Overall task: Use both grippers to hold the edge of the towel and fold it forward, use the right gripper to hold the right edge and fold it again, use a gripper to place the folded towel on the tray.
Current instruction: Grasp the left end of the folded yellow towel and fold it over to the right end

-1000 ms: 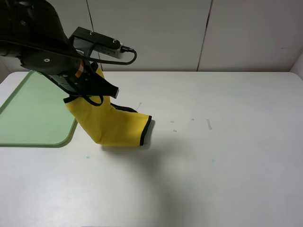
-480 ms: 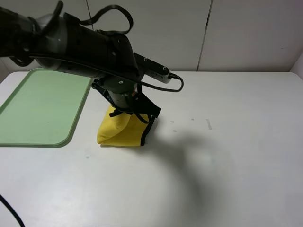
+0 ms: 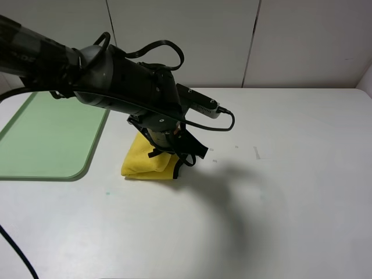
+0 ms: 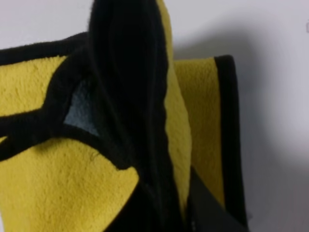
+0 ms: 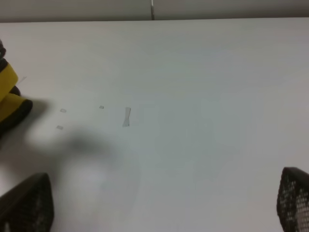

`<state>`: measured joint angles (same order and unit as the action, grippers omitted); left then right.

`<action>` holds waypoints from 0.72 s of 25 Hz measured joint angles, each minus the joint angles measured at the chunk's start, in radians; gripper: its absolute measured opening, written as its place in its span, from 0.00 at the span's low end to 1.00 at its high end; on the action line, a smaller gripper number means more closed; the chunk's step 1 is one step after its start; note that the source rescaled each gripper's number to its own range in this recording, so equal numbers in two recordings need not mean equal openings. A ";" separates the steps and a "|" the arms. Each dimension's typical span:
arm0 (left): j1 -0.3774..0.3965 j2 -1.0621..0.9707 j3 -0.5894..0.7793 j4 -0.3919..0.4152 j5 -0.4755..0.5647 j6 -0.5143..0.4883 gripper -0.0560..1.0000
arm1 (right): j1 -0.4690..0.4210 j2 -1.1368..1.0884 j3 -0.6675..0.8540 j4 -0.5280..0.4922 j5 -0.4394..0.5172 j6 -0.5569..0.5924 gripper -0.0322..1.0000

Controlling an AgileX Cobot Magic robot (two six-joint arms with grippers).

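Observation:
The yellow towel lies as a low folded bundle on the white table, just right of the pale green tray. My left gripper reaches across to the bundle's right end and is shut on it there. In the left wrist view the black jaws pinch the plush yellow towel, with the black-trimmed edge running beside them. My right gripper is open over bare table, with only its fingertips showing. The towel sits at the border of the right wrist view. The right arm is out of the exterior view.
The left arm's black body and cables hang over the tray's far-right corner and the table's middle-left. A few small marks dot the white table right of the towel.
The left arm has swung right and down, away from the tray. The towel, earlier lifted and stretched upward, has sunk into a compact bundle on the table.

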<state>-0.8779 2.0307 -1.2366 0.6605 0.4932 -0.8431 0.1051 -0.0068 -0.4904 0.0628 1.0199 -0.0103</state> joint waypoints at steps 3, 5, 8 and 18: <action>0.000 0.000 0.000 0.000 -0.007 -0.006 0.23 | 0.000 0.000 0.000 0.000 0.000 0.000 1.00; 0.000 0.000 0.000 0.000 -0.017 -0.006 0.45 | 0.000 0.000 0.000 0.000 0.000 0.000 1.00; -0.001 0.000 0.000 0.000 -0.020 -0.006 0.83 | 0.000 0.000 0.000 0.000 0.000 0.000 1.00; -0.003 -0.016 0.000 -0.001 0.004 -0.006 1.00 | 0.000 0.000 0.000 0.000 0.000 0.000 1.00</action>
<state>-0.8808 2.0150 -1.2369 0.6595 0.4971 -0.8490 0.1051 -0.0068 -0.4904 0.0628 1.0199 -0.0103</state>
